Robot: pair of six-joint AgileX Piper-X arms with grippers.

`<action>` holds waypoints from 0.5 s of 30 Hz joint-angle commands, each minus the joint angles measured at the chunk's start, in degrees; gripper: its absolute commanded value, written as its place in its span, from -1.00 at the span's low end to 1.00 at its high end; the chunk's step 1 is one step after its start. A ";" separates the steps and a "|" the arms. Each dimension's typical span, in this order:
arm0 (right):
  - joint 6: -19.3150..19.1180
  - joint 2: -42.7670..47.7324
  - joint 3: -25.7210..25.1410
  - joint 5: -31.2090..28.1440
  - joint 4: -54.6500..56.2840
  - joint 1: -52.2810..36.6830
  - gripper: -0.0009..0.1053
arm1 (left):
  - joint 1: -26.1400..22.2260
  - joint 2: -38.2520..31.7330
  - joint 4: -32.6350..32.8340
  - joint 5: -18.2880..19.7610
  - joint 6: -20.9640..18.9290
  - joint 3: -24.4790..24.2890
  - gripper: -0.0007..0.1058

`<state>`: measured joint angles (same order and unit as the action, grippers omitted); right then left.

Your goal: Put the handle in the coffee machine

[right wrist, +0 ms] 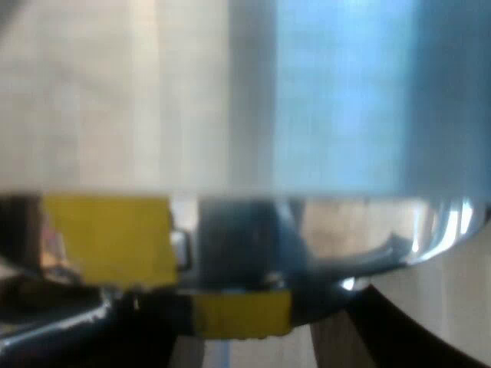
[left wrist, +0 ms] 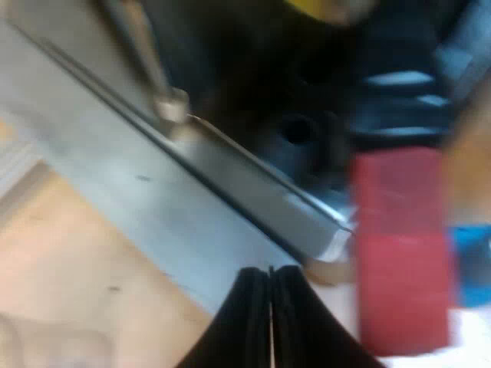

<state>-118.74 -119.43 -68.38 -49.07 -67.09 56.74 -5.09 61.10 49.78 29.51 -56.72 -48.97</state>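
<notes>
Left wrist view, nearest first: our left gripper (left wrist: 270,326) has its two black fingers pressed together with nothing between them, over the wooden table (left wrist: 69,284). Just beyond the fingertips, the metal base edge (left wrist: 230,184) of the espresso machine (left wrist: 307,100) runs as a long slanted band. The red end of the handle (left wrist: 399,245) stands at that edge's near corner, close beside our gripper. Its long axis runs from the table toward the machine's dark front, crossing the slant of the edge. We cannot make out the metal head, nor whether it is locked in. A blue shape (left wrist: 472,257) touches the red end's far side. Farther in, a thin metal tube (left wrist: 146,54) hangs before the dark front.

Right wrist view: we cannot tell the state of our right gripper (right wrist: 245,345). Close ahead are two yellow patches (right wrist: 107,238) and a curved chrome surface (right wrist: 430,230), with a pale metal wall (right wrist: 230,92) behind.
</notes>
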 commanded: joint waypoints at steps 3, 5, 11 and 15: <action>-0.03 4.27 -1.51 1.33 -7.24 -0.15 -0.30 | 4.38 -0.29 3.56 -0.68 0.41 -0.48 -0.98; -0.03 4.27 -1.51 1.33 -7.24 -0.15 -0.30 | 6.41 -0.29 4.45 -0.68 0.41 -0.48 -0.98; -0.16 4.27 -1.51 1.33 -7.24 -0.15 -0.30 | 11.95 -0.29 7.63 -0.53 0.41 -0.48 -0.98; -0.14 4.27 -1.51 1.33 -7.24 -0.15 -0.30 | 14.18 -0.29 7.86 0.24 0.20 -0.48 -0.98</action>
<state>-118.32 -121.34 -68.38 -51.24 -71.35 56.60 7.40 61.10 55.08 24.75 -56.54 -49.46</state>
